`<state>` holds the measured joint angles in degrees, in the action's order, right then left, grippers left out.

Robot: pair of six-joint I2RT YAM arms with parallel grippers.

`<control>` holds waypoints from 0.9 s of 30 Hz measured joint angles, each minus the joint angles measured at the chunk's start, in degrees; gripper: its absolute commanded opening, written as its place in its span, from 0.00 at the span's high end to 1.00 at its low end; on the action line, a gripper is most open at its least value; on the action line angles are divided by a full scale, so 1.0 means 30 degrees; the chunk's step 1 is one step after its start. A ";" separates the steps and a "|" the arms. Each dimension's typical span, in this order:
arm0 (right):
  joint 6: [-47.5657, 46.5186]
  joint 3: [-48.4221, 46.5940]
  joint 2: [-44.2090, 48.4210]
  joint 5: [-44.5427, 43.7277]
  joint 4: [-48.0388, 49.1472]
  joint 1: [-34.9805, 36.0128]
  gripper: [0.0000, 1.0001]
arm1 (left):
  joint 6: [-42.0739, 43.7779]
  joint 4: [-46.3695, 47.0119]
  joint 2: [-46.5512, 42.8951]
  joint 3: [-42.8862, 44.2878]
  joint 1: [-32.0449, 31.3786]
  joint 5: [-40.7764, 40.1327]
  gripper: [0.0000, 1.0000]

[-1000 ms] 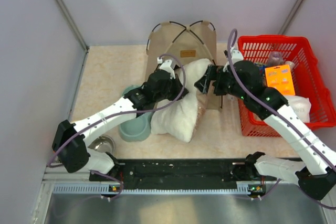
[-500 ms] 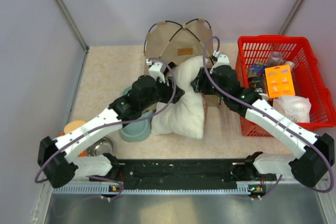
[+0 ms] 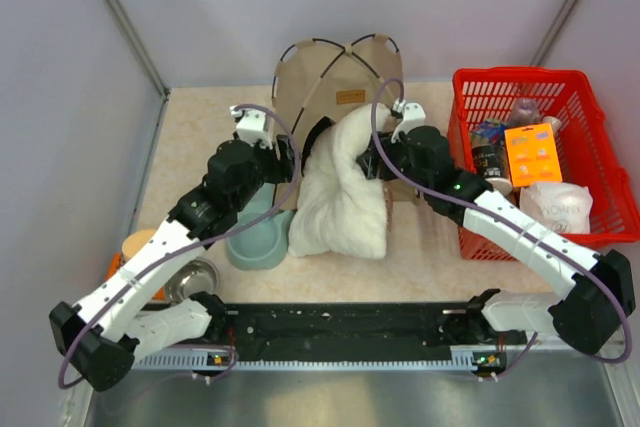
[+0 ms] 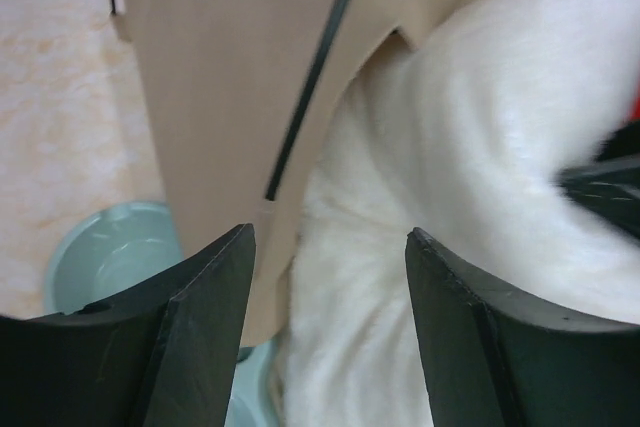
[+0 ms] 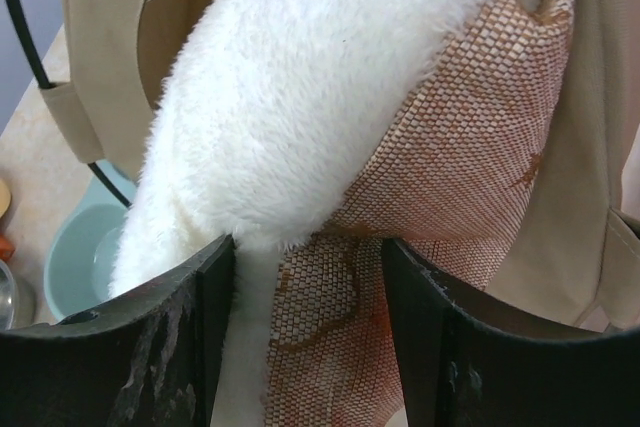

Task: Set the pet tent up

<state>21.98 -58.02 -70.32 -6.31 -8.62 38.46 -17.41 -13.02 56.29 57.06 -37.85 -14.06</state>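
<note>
The tan pet tent (image 3: 340, 72) stands at the back of the table with its black poles crossing on top and a brown label on its front. A cream plush pillow (image 3: 345, 192) with a woven brown underside leans against the tent's doorway, folded over at the top. My right gripper (image 3: 368, 162) is part open around the pillow's fold (image 5: 300, 97), with plush against one finger and woven cloth against the other. My left gripper (image 3: 290, 159) hangs open just left of the pillow (image 4: 450, 147), in front of the tent wall (image 4: 220, 67), holding nothing.
A teal bowl (image 3: 255, 239) sits left of the pillow's lower end, with a steel bowl (image 3: 195, 275) nearer the front. A red basket (image 3: 540, 147) full of several items stands at the right. Grey walls close in the back and sides.
My left gripper opened, let go of the pillow and drew back left. My right gripper closed partway around the pillow's upper fold. The pillow now stands more upright against the tent.
</note>
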 measured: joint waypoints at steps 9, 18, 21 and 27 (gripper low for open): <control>-0.2033 -0.0058 -0.0539 0.2878 0.0430 0.0000 0.39 | 0.1887 0.0663 0.3657 -0.0852 0.5129 0.5719 0.47; -0.3140 -0.1508 -0.3599 0.3832 0.1821 0.0015 0.51 | 0.3548 0.1865 0.5202 -0.1078 0.5646 0.9777 1.00; -0.2980 -0.2135 -0.4969 0.2688 0.2470 0.0022 0.53 | 0.3891 0.1938 0.5231 -0.1078 0.5756 1.0156 1.00; -0.2448 -0.3206 -0.7803 -0.0466 0.3220 0.0022 0.55 | 0.4226 0.2120 0.5326 -0.1078 0.5916 1.1154 1.00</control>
<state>14.63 -67.64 -93.73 -7.70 1.04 38.52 -4.73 -6.66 72.27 53.82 -20.10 19.40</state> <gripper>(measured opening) 0.459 0.079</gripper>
